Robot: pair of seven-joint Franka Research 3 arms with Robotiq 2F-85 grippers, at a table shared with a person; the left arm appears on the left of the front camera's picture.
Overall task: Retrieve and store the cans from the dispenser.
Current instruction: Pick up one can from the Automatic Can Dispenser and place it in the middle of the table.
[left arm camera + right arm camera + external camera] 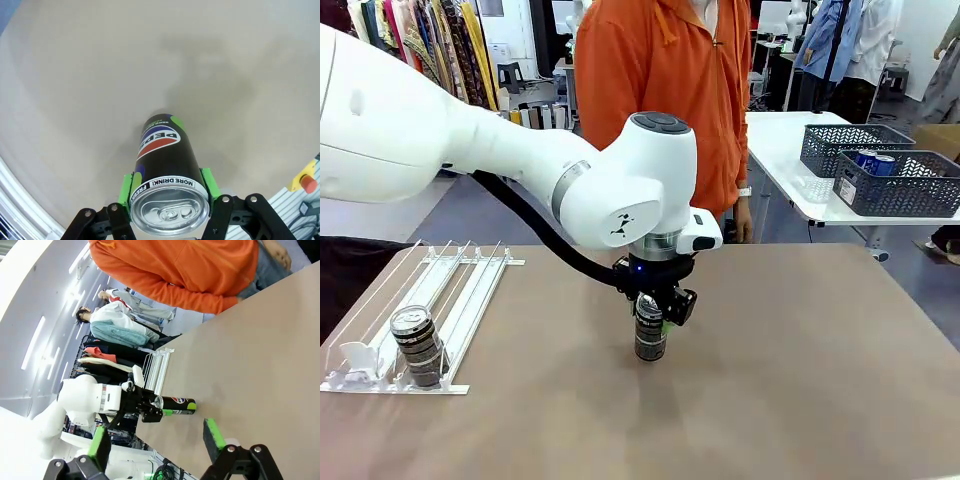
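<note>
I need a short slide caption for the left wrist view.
Left arm's green-padded fingers grip a dark can upright over the tan table.

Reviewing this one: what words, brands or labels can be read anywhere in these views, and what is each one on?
"PEPS": brand lettering on the side of the black can; the rest curves out of sight.
"MORE DRINK!": white band under that can's rim.
"FRE": same band, the rest wraps away.
Too small to read: the white label on the basket, and the bands on the second can in the rack.
</note>
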